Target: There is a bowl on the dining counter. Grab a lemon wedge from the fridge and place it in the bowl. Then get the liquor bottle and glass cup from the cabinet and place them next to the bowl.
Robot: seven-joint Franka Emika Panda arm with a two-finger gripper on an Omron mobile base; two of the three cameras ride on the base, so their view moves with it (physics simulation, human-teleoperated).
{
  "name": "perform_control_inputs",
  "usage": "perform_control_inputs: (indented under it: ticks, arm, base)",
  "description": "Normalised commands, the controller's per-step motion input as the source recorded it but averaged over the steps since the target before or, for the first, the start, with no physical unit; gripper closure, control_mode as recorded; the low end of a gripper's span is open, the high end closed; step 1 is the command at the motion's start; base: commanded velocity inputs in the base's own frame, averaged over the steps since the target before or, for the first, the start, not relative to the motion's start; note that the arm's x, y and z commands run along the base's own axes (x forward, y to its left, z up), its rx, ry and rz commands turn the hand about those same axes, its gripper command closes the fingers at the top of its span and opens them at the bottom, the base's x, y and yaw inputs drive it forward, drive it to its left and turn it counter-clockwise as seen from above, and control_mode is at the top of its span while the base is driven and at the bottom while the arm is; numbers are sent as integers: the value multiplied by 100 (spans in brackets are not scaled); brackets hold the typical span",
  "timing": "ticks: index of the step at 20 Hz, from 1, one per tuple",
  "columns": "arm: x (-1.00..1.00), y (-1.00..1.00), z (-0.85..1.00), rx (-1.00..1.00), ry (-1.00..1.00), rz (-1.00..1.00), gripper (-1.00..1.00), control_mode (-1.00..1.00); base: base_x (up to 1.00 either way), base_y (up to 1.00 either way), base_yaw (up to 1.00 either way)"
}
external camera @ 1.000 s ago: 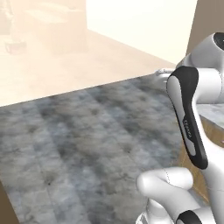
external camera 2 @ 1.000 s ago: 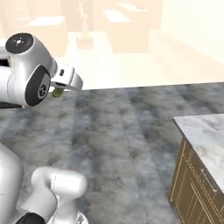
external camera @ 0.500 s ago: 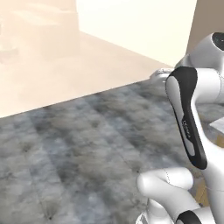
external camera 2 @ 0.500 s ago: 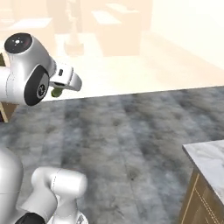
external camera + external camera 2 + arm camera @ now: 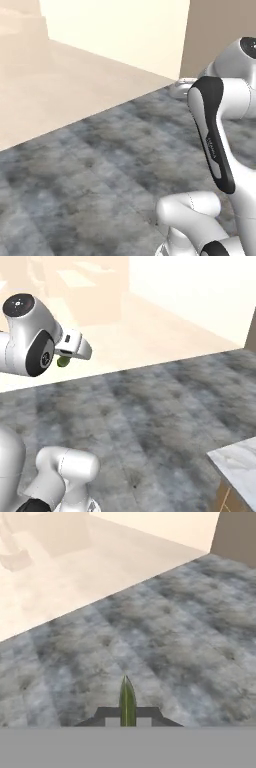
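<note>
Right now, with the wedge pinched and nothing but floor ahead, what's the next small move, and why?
Probably keep the hand shut and keep driving toward the dining counter. The lemon wedge sits clamped between the fingertips, and the hand view shows grey tiled floor under it. A marble-topped corner shows at the right base view's lower right; whether it is the dining counter I cannot tell.

Floor (image 5: pixel 165 637) under the gripper (image 5: pixel 127 716) is mottled grey stone tile, pretty matt. The lemon wedge (image 5: pixel 127 702) pinched in it has smooth, waxy green-yellow rind. Off to its right, a glossy white-grey marble countertop (image 5: pixel 239 458) over tan wood.
</note>
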Motion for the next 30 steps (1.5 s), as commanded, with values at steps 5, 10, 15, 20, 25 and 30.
perform_control_inputs:
  ticks: [5,10,15,20,25,30]
  arm:
    - [0,0,0,0,0,0,100,100]
    - [0,0,0,0,0,0,100,100]
    - [0,0,0,0,0,0,100,100]
    - [0,0,0,0,0,0,100,100]
    - [0,0,0,0,0,0,100,100]
    - [0,0,0,0,0,0,100,100]
  base:
    - [100,0,-39]
    - [100,0,-40]
    - [100,0,-40]
    - [99,8,-45]
    - [83,24,-51]
    - [80,41,-52]
